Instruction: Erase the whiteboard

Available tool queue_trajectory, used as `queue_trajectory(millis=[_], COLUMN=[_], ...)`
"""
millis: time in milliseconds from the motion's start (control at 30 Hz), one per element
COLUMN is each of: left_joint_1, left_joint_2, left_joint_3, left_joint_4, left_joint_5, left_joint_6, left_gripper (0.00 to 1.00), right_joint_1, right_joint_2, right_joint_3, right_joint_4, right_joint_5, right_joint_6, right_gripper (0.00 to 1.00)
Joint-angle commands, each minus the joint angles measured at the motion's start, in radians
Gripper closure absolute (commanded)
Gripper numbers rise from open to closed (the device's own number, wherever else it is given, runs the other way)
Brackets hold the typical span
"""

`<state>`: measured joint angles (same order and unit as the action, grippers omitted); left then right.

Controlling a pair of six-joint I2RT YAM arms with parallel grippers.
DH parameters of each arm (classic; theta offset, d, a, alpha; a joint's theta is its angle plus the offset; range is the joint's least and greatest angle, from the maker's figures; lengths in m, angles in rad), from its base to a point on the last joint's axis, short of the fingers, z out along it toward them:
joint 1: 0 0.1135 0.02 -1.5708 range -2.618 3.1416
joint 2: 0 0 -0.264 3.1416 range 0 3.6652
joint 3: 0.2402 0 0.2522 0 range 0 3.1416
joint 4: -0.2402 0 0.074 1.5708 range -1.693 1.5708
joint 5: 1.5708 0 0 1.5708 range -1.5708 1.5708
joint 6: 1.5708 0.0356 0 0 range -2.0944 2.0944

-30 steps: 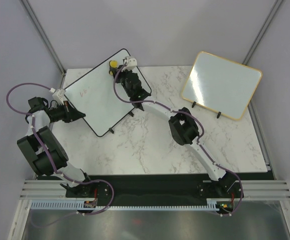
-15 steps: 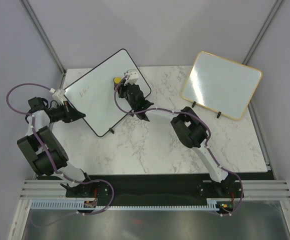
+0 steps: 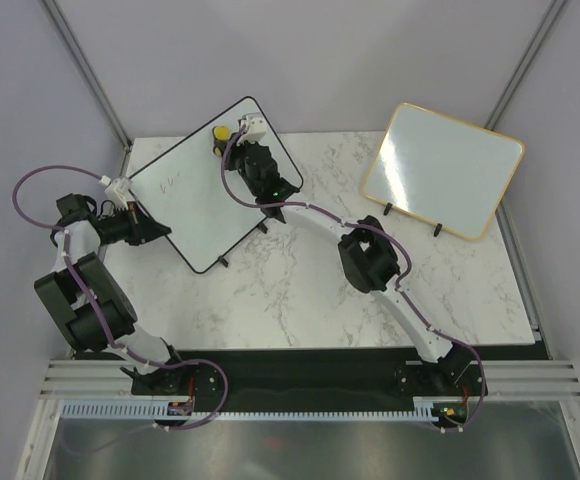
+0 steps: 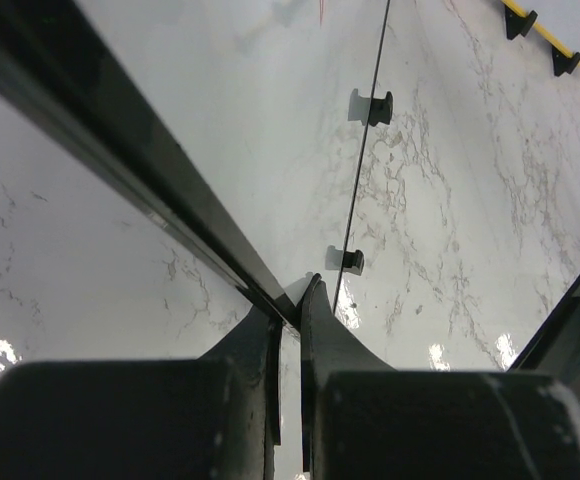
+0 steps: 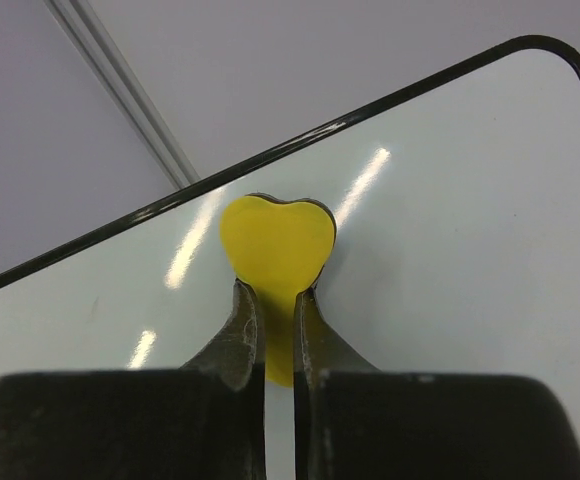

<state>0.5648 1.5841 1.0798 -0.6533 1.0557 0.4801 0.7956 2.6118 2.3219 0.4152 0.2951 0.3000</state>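
Note:
The whiteboard [image 3: 202, 205] has a thin black frame and lies tilted at the table's back left, with faint red scribbles [image 3: 170, 182] near its left side. My left gripper [image 3: 160, 229] is shut on the board's near-left frame edge; the left wrist view shows the gripper [image 4: 290, 308] pinching the black frame [image 4: 120, 150]. My right gripper [image 3: 232, 145] is shut on a yellow heart-shaped eraser [image 3: 223, 132] pressed on the board near its far corner. In the right wrist view the eraser [image 5: 277, 238] sits between my fingertips [image 5: 275, 300] on the white surface [image 5: 450, 200].
A gold-framed white board [image 3: 442, 170] stands at the back right on black feet. The black-framed board's small feet [image 4: 373, 103] rest on the marble table [image 3: 300, 290]. Grey walls and metal posts bound the table at left, back and right.
My right gripper swept the eraser down toward the board's middle, then back up to the far corner. The left gripper stayed clamped. The red scribbles look unchanged.

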Motion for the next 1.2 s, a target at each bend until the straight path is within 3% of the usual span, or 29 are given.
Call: queue_trajectory(millis=[0,367,467,800,967,1167], left_joint_1=[-0.003,-0.005,-0.005,-0.005,-0.005,-0.005], left_joint_2=[-0.038,-0.047,-0.049,-0.075,-0.073,-0.073], left_joint_3=[0.012,0.009,0.009,-0.001,0.002,0.002], left_joint_4=[0.169,0.169,0.167,0.169,0.169,0.167], left_joint_5=[-0.194,-0.198,-0.186,-0.192,-0.191,-0.189], left_joint_6=[0.238,0.241,0.235,0.239,0.236,0.238], left_gripper=[0.98,0.98,0.98,0.98,0.98,0.98], right_joint_1=[-0.009,0.014,0.013,0.001,-0.001,-0.001], right_joint_2=[0.013,-0.168,-0.161,0.024,0.042,-0.033], right_joint_3=[-0.046,-0.473,-0.443,0.008,0.014,-0.157], right_joint_4=[-0.069,0.030,0.022,-0.020,0.002,0.030], right_joint_5=[-0.031,-0.027,-0.017,0.042,0.044,0.088], right_joint_6=[-0.001,0.087,0.065,-0.033,-0.064,-0.059], right_gripper=[1.00,1.00,1.00,1.00,1.00,1.00])
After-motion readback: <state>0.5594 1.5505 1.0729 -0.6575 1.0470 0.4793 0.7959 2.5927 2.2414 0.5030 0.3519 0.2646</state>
